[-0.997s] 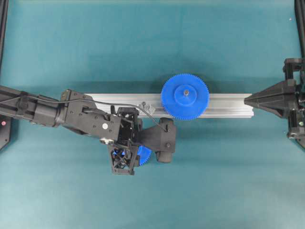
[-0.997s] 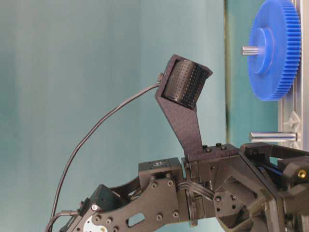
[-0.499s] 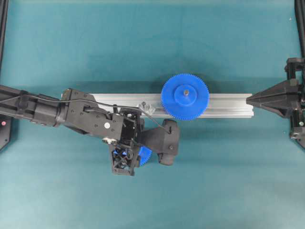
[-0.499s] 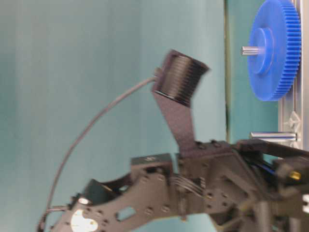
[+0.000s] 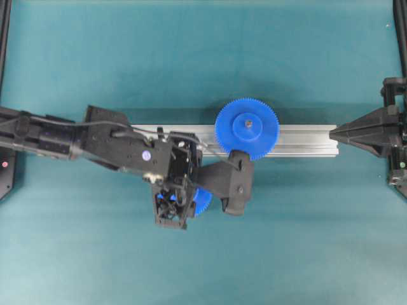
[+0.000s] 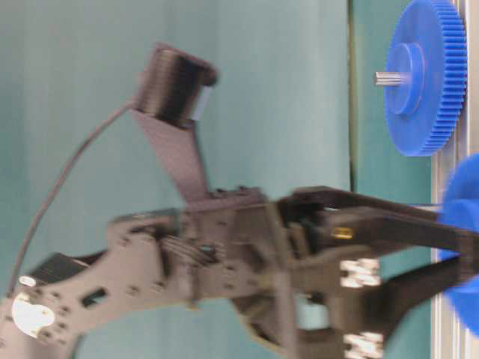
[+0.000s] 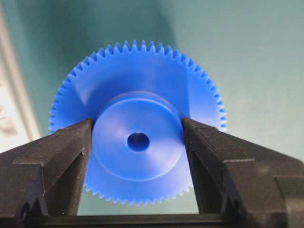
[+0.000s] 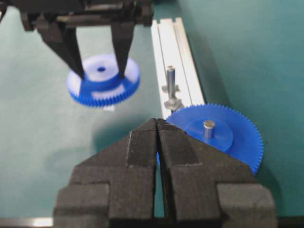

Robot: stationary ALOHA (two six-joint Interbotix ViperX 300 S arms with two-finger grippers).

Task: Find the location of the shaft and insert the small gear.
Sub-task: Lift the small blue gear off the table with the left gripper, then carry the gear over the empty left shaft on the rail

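Left jaws [image 7: 137,142] clamped on raised hub of small gear [image 7: 137,128], bore facing wrist camera. Gear held above counter [image 5: 203,57], just beside rail [image 8: 171,42]. Shaft [image 8: 170,76] upright on rail, near, sideways from gear. Farther off: right jaws [image 8: 157,137] pressed shut, empty.

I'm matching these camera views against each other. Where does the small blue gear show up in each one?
Overhead: small gear low of centre, mostly hidden under the left gripper.
Table-level: right edge, lower half, blurred.
Left wrist: centre, hub between the fingers.
Right wrist: upper left.
Shared landmark: the big gear; not in the left wrist view.
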